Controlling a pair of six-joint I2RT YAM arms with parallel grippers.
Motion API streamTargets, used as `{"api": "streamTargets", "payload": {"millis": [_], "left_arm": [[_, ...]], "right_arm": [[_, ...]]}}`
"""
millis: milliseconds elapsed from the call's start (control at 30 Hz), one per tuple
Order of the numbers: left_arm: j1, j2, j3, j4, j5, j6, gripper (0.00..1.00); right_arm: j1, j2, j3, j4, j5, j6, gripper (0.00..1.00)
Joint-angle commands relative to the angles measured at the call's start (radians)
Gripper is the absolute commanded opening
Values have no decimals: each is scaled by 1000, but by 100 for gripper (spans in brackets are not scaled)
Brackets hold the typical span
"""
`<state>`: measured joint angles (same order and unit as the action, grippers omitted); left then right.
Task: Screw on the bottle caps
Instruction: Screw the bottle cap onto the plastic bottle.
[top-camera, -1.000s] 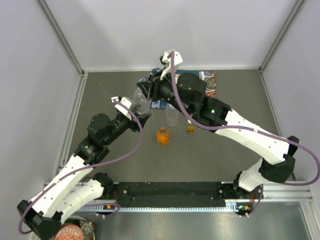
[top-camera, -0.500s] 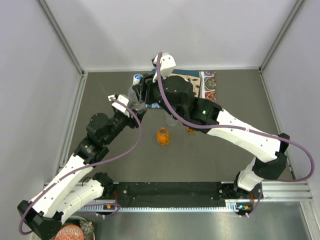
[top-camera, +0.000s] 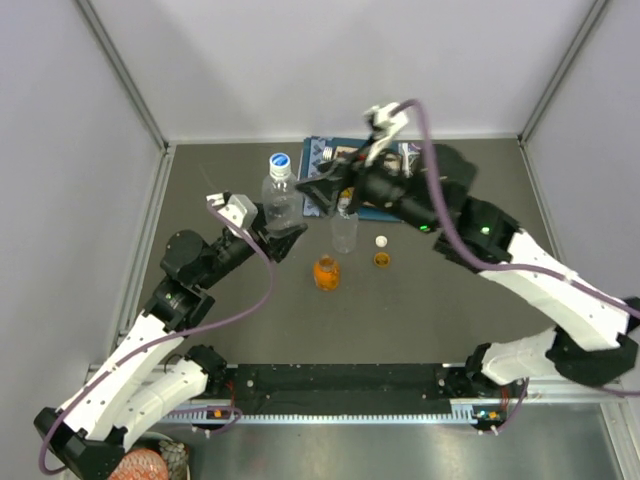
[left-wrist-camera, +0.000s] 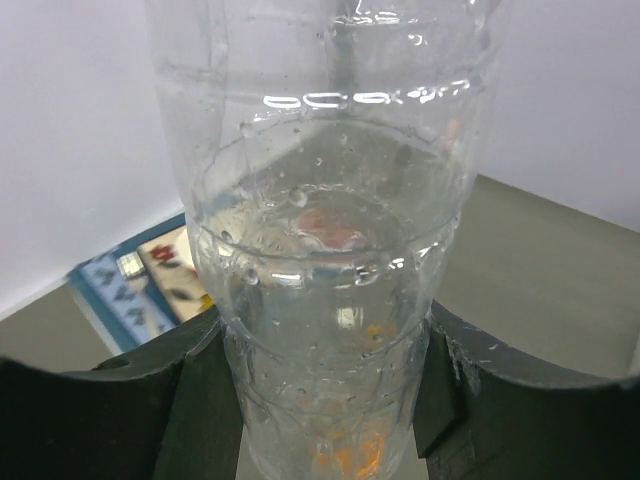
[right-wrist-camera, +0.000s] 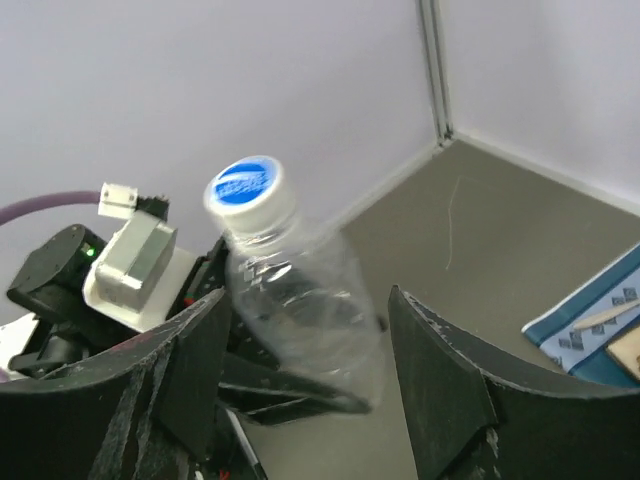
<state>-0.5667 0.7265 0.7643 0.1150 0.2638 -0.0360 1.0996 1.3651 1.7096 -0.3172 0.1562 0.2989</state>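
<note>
My left gripper (top-camera: 281, 222) is shut on a clear ribbed bottle (top-camera: 280, 198) and holds it up; its blue-and-white cap (top-camera: 279, 161) sits on the neck. In the left wrist view the bottle (left-wrist-camera: 330, 250) fills the space between the fingers. My right gripper (top-camera: 325, 190) is open and empty, just right of that bottle; the right wrist view shows the capped bottle (right-wrist-camera: 300, 300) ahead between its open fingers. A second clear bottle (top-camera: 344, 230) stands uncapped on the table. The squat orange bottle (top-camera: 326, 272) stands in front of it. A white cap (top-camera: 381, 241) and an orange cap (top-camera: 381, 260) lie to the right.
A patterned blue mat (top-camera: 345, 180) lies at the back of the dark table, partly under the right arm. Grey walls close the cell at the back and both sides. A black rail (top-camera: 340, 385) runs along the near edge.
My right gripper has let go of the cap, opened and drawn back to the right. The capped bottle now stands free of it in my left gripper, held more upright.
</note>
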Motion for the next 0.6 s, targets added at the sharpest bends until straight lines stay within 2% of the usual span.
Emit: {"api": "streamTargets", "payload": {"millis": [0, 33, 67, 133, 200, 267, 400, 567], "left_arm": [[8, -6, -2, 126, 323, -68, 0], [8, -3, 0, 135, 453, -82, 0], [8, 8, 3, 144, 492, -96, 0], [8, 19, 12, 150, 602, -137, 0], [8, 31, 16, 147, 659, -148, 0], [7, 45, 27, 144, 719, -154, 0], [7, 60, 36, 150, 755, -171, 0], [5, 71, 44, 152, 773, -176, 0]], "right_arm": [[-205, -171, -126, 176, -575, 68, 65], [-280, -185, -151, 273, -669, 83, 65], [-311, -195, -172, 314, -735, 115, 66], [-340, -190, -185, 394, -855, 118, 68], [-342, -166, -150, 405, -971, 102, 70], [-342, -118, -133, 496, -1065, 150, 71], [-342, -54, -84, 595, -1216, 201, 72], [-331, -23, -62, 612, -1282, 178, 75]]}}
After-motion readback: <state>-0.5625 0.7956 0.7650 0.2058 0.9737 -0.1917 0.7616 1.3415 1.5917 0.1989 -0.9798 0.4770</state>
